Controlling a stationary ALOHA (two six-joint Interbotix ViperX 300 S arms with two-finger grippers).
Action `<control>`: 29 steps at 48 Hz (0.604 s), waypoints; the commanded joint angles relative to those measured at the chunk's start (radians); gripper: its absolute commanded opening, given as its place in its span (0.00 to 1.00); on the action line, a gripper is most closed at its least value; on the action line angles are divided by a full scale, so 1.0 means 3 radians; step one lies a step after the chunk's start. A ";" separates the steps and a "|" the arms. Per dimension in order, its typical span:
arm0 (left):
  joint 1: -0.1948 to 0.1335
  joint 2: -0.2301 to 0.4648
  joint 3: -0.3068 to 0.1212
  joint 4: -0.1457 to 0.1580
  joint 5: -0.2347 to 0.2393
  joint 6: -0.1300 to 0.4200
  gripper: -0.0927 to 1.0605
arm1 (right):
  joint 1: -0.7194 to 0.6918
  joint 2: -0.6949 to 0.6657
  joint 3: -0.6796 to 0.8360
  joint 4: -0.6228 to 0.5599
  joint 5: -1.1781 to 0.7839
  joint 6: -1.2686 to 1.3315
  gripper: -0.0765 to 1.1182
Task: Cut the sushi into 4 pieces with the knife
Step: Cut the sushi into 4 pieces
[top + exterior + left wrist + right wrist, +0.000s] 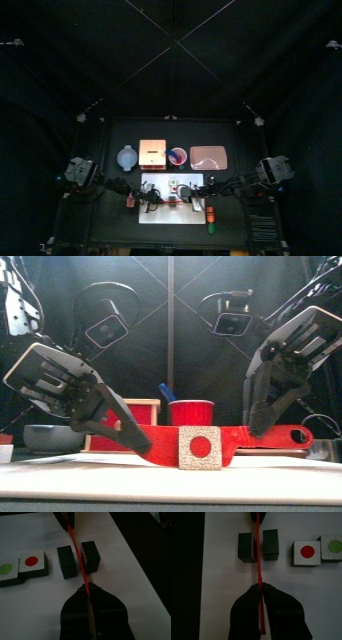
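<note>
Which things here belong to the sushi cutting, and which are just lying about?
In the job: red knife, held by left gripper and right gripper; sushi pieces; white cutting board.
Lying about: blue-grey bowl, wooden box, red cup holding blue knife, pink tray.

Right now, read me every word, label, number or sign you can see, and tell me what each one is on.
No words, numbers or brand names can be read in any of these views.
There is small white print at the table's lower right, too small to read; the other marks are plain dots, not writing: one sushi piece carries a red dot, its neighbour a green one.
</note>
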 commanded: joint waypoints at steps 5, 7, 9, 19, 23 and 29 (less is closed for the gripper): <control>0.0077 0.0118 -0.0143 0.0010 0.0046 0.0046 0.30 | -0.0112 0.0031 -0.0061 -0.0020 -0.0026 -0.0010 0.28; 0.0123 0.0107 -0.0153 0.0010 0.0046 0.0046 0.30 | -0.0148 0.0015 -0.0061 -0.0036 -0.0020 -0.0015 0.28; 0.0189 0.0087 -0.0153 0.0031 0.0046 0.0051 0.29 | -0.0179 0.0005 -0.0061 -0.0051 -0.0015 -0.0015 0.28; 0.0337 -0.0020 -0.0138 0.0205 0.0041 0.0051 0.29 | -0.0245 -0.0072 -0.0077 -0.0133 -0.0005 -0.0010 0.28; 0.0358 -0.0056 -0.0133 0.0261 0.0056 0.0051 0.29 | -0.0240 -0.0087 -0.0082 -0.0138 0.0000 -0.0010 0.28; 0.0404 -0.0087 -0.0133 0.0286 0.0097 0.0051 0.29 | -0.0240 -0.0087 -0.0087 -0.0138 -0.0005 -0.0010 0.28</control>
